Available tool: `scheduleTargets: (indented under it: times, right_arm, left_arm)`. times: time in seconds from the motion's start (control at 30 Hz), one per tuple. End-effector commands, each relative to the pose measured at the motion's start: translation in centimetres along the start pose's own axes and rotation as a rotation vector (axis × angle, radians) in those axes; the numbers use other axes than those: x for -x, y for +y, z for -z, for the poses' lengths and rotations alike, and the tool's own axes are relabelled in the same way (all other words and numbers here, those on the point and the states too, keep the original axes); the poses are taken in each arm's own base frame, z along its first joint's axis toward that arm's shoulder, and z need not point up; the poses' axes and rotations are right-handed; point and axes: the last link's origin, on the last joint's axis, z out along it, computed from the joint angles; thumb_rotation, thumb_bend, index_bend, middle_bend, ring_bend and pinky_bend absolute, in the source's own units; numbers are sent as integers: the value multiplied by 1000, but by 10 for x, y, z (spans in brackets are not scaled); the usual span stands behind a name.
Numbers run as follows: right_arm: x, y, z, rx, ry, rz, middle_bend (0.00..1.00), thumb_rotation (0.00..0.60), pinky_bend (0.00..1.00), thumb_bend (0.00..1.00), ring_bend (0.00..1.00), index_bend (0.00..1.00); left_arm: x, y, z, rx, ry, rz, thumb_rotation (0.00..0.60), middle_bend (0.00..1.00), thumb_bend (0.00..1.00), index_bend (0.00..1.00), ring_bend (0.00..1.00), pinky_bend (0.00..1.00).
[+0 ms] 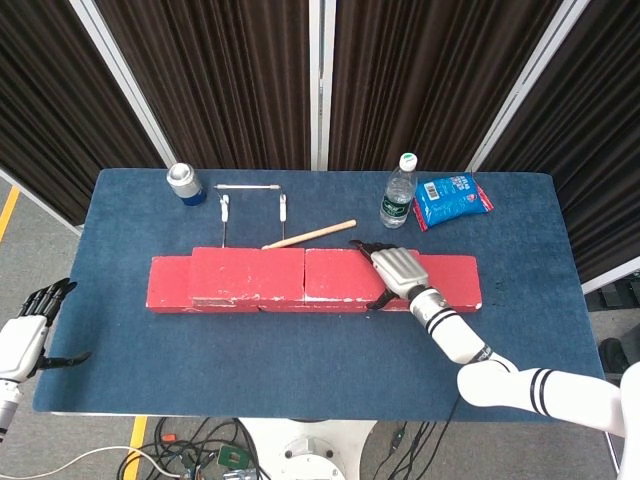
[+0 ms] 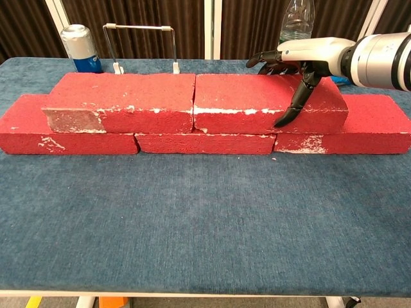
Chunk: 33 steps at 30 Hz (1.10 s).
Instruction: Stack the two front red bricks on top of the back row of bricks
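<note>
No readable text anywhere. White print on the blue snack bag [image 1: 452, 198] too small to make out; labels on the water bottle [image 1: 397, 197] and blue can [image 2: 81, 49] also illegible.

The right arm reached in from the right, its white forearm ringed with black bands, and the right hand [image 1: 396, 271] lay palm down with dark fingers spread and the thumb [image 2: 294, 104] pointing downward. The left hand [image 1: 28, 328] hung low at the left edge, fingers apart and holding nothing.
</note>
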Motion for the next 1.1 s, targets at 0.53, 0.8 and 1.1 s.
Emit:
scheduleTargets:
  times: [0.53,0.8,1.1]
  right_arm:
    - [0,2,2,5,-27,-17,0,600,0,0,0,0]
    - [-8,1,8,-13,12,-12,0,600,0,0,0,0]
    - [-41,5,56,-37,94,12,0,600,0,0,0,0]
  left_arm:
    - [2,-1,0,-2,-6,6,600,0,0,7,0,0]
    - [1,-1,0,-4,0,7,600,0,0,7,0,0]
    - [-2,0,1,-6,9,6,600,0,0,7,0,0]
